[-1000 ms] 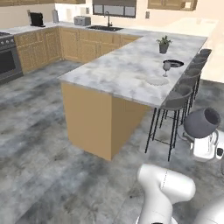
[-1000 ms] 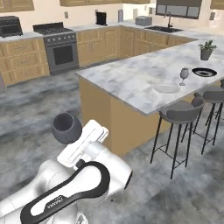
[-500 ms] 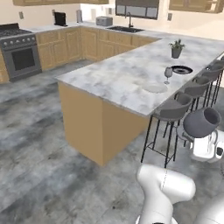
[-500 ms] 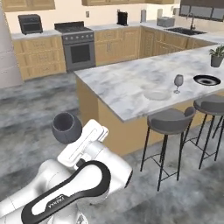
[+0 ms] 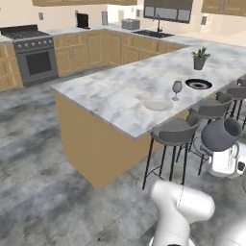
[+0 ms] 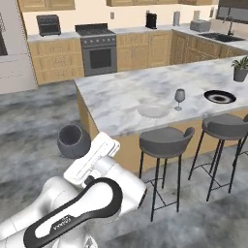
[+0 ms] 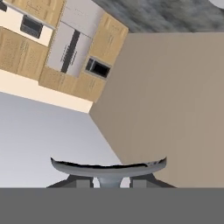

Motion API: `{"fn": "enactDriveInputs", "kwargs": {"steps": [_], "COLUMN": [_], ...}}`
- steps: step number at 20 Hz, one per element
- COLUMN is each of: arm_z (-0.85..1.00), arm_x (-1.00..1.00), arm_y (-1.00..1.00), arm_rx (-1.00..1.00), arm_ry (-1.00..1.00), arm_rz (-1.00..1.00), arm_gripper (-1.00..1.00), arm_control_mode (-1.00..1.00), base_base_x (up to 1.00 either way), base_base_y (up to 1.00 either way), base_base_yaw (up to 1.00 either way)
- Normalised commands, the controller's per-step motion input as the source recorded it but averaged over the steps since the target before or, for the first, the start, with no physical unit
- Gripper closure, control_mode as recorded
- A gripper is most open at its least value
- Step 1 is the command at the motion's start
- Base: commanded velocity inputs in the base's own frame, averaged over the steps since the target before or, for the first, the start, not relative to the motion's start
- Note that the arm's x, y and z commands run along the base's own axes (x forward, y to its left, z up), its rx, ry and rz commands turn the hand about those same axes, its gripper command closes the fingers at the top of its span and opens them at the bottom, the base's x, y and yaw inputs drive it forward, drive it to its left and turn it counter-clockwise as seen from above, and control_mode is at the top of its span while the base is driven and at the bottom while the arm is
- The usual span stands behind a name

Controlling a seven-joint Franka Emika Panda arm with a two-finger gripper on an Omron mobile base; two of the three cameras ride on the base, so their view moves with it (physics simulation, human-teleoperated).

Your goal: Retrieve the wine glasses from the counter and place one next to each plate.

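Brightness: even, soft rendered light, no dim corners.
Shadows: faint, under the grey round stools (image 6: 164, 140) and the large veined marble bench (image 5: 129, 91).
Glare: none on the marble.
Sharpness: base views slightly soft and pixelated; far wooden cabinets (image 5: 96, 48) blurrier.
Hand view: tilted, jagged edges.

wooden cabinets (image 5: 91, 50), marble island (image 5: 120, 93), grey stools (image 6: 164, 141).

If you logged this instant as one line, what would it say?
gripper: shut on dark grey bowl | wine glass: on island between white plate and dark plate
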Motion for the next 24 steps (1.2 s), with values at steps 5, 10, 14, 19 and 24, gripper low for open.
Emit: {"fn": "enactDriveInputs", "kwargs": {"steps": [5, 10, 14, 19, 24], "arm_z": [0.00, 0.00, 0.00, 0.00, 0.00], "arm_x": [0.00, 0.00, 0.00, 0.00, 0.00], "arm_y": [0.00, 0.00, 0.00, 0.00, 0.00], "arm_rx": [0.00, 0.00, 0.00, 0.00, 0.00], "arm_ry": [0.00, 0.00, 0.00, 0.00, 0.00], "arm_rz": [0.00, 0.00, 0.00, 0.00, 0.00], "arm_gripper": [1.00, 1.00, 1.00, 1.00, 1.00], "arm_control_mode": [1.00, 1.00, 1.00, 1.00, 1.00], "base_base_x": [0.03, 0.00, 0.00, 0.00, 0.00], "base_base_y": [-1.00, -1.00, -1.00, -1.00, -1.00], "base_base_yaw": [0.29, 0.28, 0.28, 0.28, 0.27]}}
